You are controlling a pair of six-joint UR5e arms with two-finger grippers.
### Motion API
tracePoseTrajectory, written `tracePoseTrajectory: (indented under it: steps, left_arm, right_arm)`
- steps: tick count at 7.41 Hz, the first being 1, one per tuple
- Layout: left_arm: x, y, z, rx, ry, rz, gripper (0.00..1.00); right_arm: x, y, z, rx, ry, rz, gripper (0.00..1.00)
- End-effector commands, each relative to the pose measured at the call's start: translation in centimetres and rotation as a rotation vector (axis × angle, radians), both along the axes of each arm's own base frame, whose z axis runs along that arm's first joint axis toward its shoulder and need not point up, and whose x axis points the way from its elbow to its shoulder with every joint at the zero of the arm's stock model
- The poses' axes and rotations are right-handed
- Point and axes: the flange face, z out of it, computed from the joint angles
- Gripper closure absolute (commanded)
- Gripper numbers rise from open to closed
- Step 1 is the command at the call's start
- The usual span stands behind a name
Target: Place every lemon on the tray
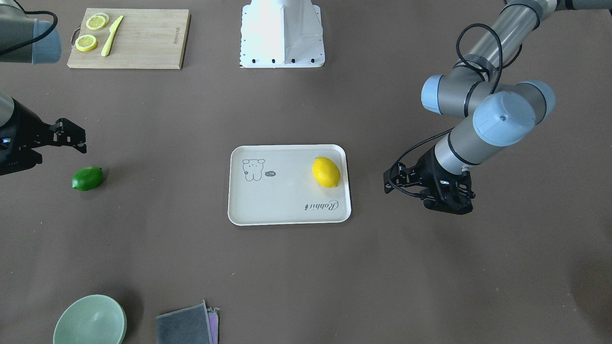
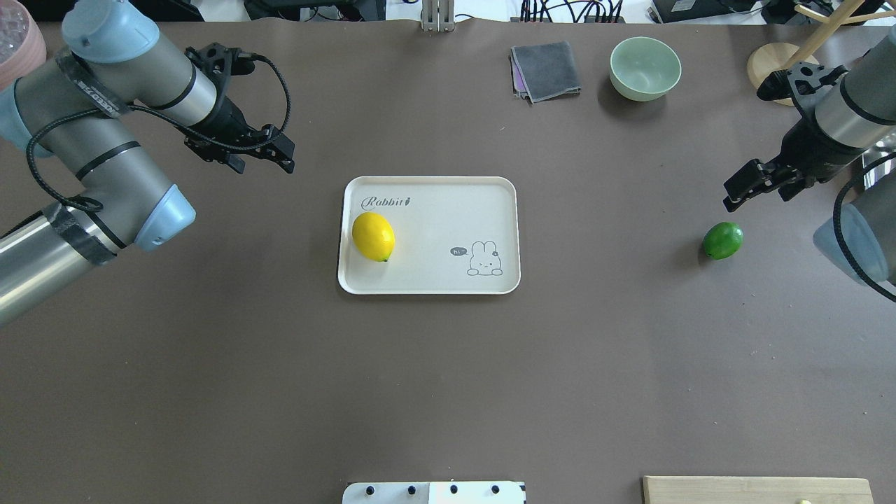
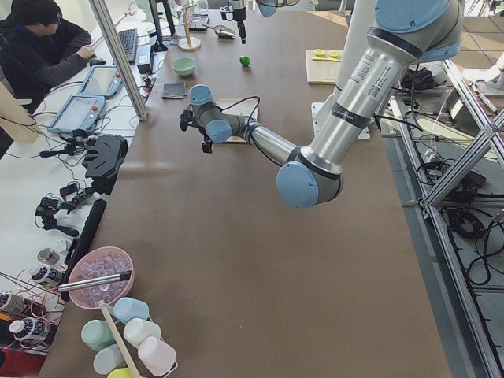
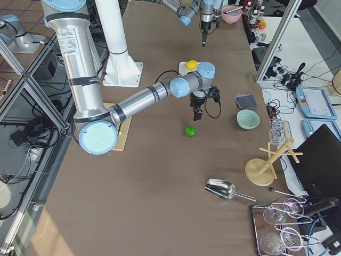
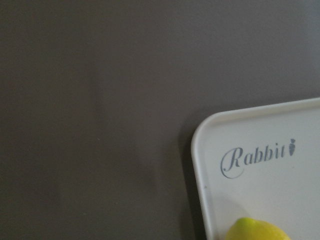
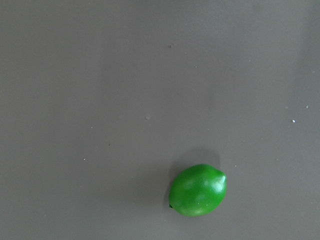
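Observation:
The yellow lemon [image 1: 326,172] lies on the off-white tray [image 1: 287,210] at mid-table, near the tray's "Rabbit" end [image 2: 373,236]. Its tip shows in the left wrist view [image 5: 257,230] beside the tray corner [image 5: 210,135]. The green lemon [image 1: 87,178] [image 2: 722,240] lies on the bare table, well apart from the tray. My left gripper [image 2: 264,166] is open and empty, above the table just off the tray's corner. My right gripper [image 2: 756,196] is open and empty, hovering just beyond the green lemon [image 6: 198,190].
A wooden cutting board [image 1: 143,38] with lemon slices and a yellow knife sits near the robot's base [image 1: 282,33]. A pale green bowl [image 2: 645,68], a folded grey cloth [image 2: 546,70] and a wooden stand [image 2: 777,66] are at the far edge.

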Motion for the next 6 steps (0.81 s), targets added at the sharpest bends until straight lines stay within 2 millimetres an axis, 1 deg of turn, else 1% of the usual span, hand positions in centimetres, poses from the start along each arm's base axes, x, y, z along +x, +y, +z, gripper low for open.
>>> tracePoseTrajectory:
  steps: [1, 2, 3, 4, 5, 6]
  left_arm:
    - [-6.8, -3.9, 4.1, 0.037, -0.003, 0.033, 0.04]
    - [-10.7, -5.6, 7.2, 0.084, -0.027, 0.075, 0.04]
    - [-12.8, -6.4, 10.3, 0.133, -0.075, 0.134, 0.04]
    - [-13.4, -6.3, 13.0, 0.172, -0.098, 0.189, 0.03]
    - [-13.4, -6.2, 14.0, 0.177, -0.111, 0.198, 0.03]
    - [-13.5, -6.3, 14.1, 0.183, -0.120, 0.194, 0.03]
  right_arm:
    - [-1.1, 0.3, 0.2, -0.008, 0.023, 0.005, 0.00]
    - [-2.9, 1.1, 0.4, -0.038, 0.045, 0.015, 0.00]
    - [-4.3, 1.5, 1.0, -0.048, 0.074, 0.014, 0.00]
    - [-4.5, 1.4, 2.2, -0.078, 0.092, 0.023, 0.00]
    - [-4.6, 1.2, 3.4, -0.200, 0.120, 0.128, 0.00]
    - [-5.1, 0.8, 4.1, -0.316, 0.144, 0.239, 0.00]
